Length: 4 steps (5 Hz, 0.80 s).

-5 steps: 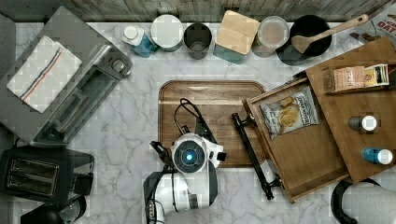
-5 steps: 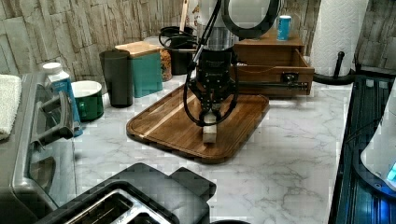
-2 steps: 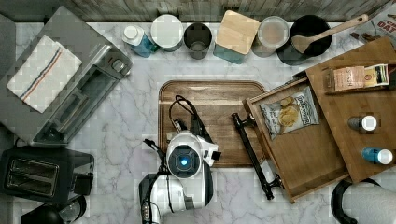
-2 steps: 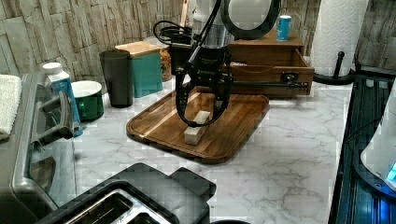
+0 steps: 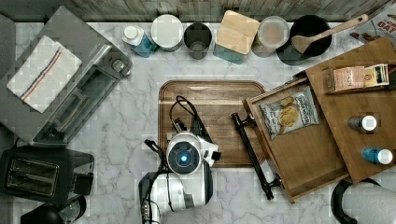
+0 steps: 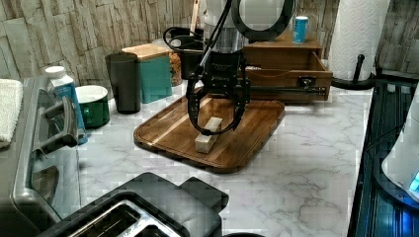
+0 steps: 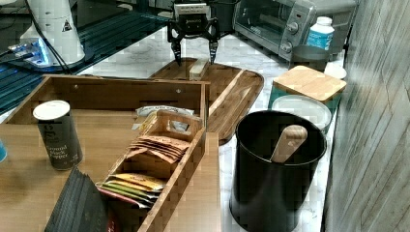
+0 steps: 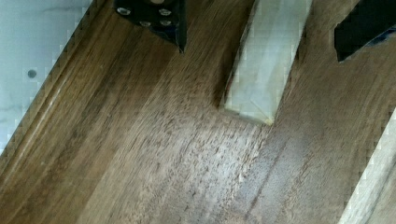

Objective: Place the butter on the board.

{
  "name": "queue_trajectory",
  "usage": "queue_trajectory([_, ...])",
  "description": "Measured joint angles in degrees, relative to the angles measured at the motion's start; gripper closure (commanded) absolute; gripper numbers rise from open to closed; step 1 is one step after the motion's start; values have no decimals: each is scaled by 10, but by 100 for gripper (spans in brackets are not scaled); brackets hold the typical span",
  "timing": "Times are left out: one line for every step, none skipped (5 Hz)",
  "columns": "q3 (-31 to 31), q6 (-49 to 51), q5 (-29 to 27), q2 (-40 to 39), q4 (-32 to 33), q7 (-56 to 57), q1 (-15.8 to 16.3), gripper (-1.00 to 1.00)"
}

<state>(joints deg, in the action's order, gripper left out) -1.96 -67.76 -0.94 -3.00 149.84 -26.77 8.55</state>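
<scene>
Hand (image 6: 216, 116) opened wide, lifted off butter (image 6: 208, 134); butter released, now flat on board (image 6: 257, 128). Placement judged complete.

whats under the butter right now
The butter lies flat on the board, between the open gripper's fingers, which don't touch it. The wood directly beneath it is covered.

Butter (image 6: 208, 134) lies flat on board (image 6: 173, 133), near board's front edge. Gripper (image 6: 216, 117) above it, fingers (image 6: 193, 111) spread wide either side of stick, not touching. Behind board: black cup (image 6: 123, 82), teal box with pale wooden lid (image 6: 151, 71), wooden drawer (image 6: 291, 74) pulled out. Blue can (image 6: 299, 29) on top of drawer unit. Paper towel roll (image 6: 356, 39) at left view's right. Toaster (image 6: 128, 212) in foreground.
</scene>
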Motion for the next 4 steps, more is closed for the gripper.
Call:
queue_trajectory([0,0,7,0,0,-1,0,-100])
queue_trajectory([0,0,13,1,0,-1,0,-100])
queue_trajectory([-1,15,14,1,0,-1,0,-100])
queue_trajectory([-3,24,14,-1,0,-1,0,-100])
